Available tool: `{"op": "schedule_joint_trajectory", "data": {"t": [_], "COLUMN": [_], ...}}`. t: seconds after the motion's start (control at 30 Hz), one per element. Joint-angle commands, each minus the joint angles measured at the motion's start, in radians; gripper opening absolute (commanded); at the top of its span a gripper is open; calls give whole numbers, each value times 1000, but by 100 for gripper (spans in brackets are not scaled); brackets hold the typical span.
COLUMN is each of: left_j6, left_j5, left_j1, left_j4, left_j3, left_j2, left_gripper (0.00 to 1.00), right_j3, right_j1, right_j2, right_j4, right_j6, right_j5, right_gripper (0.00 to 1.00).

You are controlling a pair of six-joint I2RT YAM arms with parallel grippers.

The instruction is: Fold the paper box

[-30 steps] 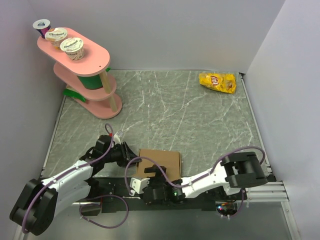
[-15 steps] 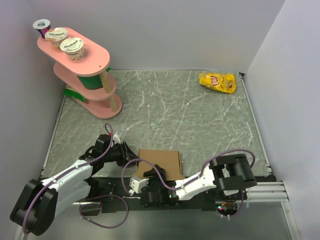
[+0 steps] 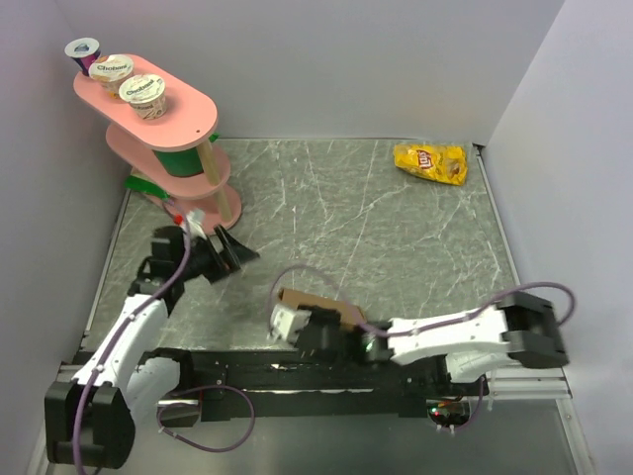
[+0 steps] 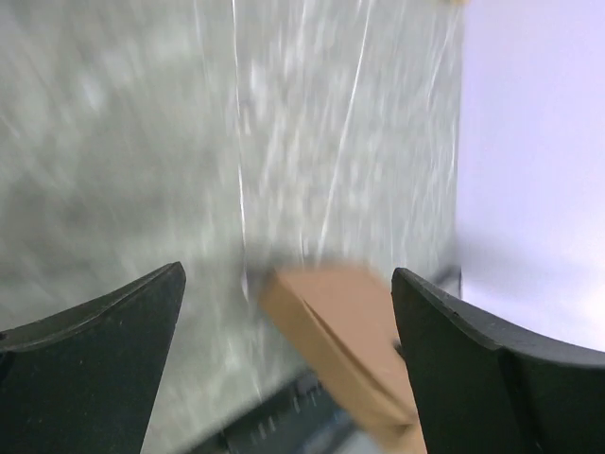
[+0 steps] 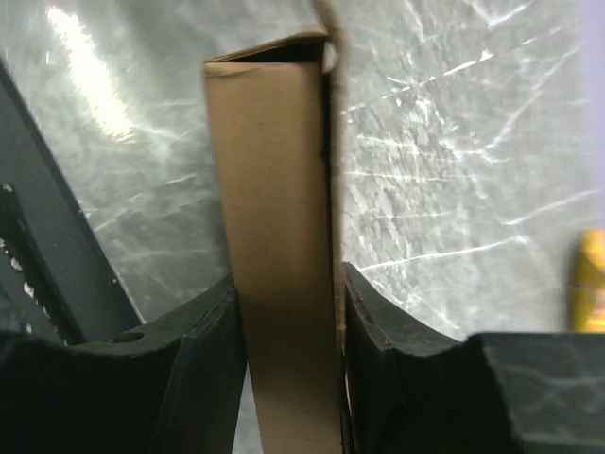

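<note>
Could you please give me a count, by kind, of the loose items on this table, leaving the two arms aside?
yogurt cups: 3
pink tiered stand: 1
yellow chip bag: 1
paper box: 1
green items on the stand's lower shelves: at least 2
Total: at least 8

Right wrist view: paper box (image 5: 274, 189) runs off the bottom edge between the right gripper (image 5: 288, 322) fingers, lower end unseen. Right of the box, a yellow sliver of chip bag (image 5: 592, 279) is cut by the frame edge. Top view: box mostly covered by that gripper and wrist, and only its far strip shows. Left wrist view: all smeared, the box a soft brown wedge with its near end cropped. Left gripper (image 4: 288, 303) fingers cropped at both lower corners. Yogurt cups (image 3: 141, 91), far back-left of the box: labels too small to read.
</note>
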Motion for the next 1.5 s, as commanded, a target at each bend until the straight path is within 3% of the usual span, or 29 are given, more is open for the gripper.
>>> {"op": "schedule_joint_trajectory", "data": {"t": [0.0,0.1,0.23,0.33,0.4,0.5,0.63,0.83,0.93,1.07,1.23,1.4,1.47], "left_j6": [168,274,328,442,586,694,613,681,639,697,583,576,520], "left_j5": [-19,19,91,171,231,338,447,519,622,630,748,678,645], "left_j1": [116,114,78,-40,-162,-246,-335,-413,-415,-414,-410,-459,-489], "left_j4": [38,125,180,155,95,-17,116,52,102,21,142,130,218], "left_j3": [91,117,159,183,218,247,224,304,301,318,245,223,208], "left_j2": [-10,16,17,-2,10,46,90,201,227,216,167,170,172], "left_gripper": [96,99,94,96,98,99,96,96,97,98,97,99,99], "right_j3": [86,133,172,163,150,140,150,161,173,169,172,186,190], "right_j1": [-183,-326,-473,-605,-656,-707,-750,-762,-761,-764,-768,-770,-773], "right_j2": [-194,-253,-290,-330,-362,-414,-434,-431,-419,-411,-407,-388,-372], "right_j4": [-221,-341,-453,-478,-489,-486,-501,-504,-510,-509,-506,-489,-478], "right_j6": [84,100,83,65,49,43,46,49,48,45,45,46,46], "right_j5": [-454,-620,-855,-1002,-1127,-1226,-1375,-1452,-1472,-1472,-1481,-1488,-1486], "right_gripper": [43,43,43,43,43,43,43,43,43,43,43,43,43]}}
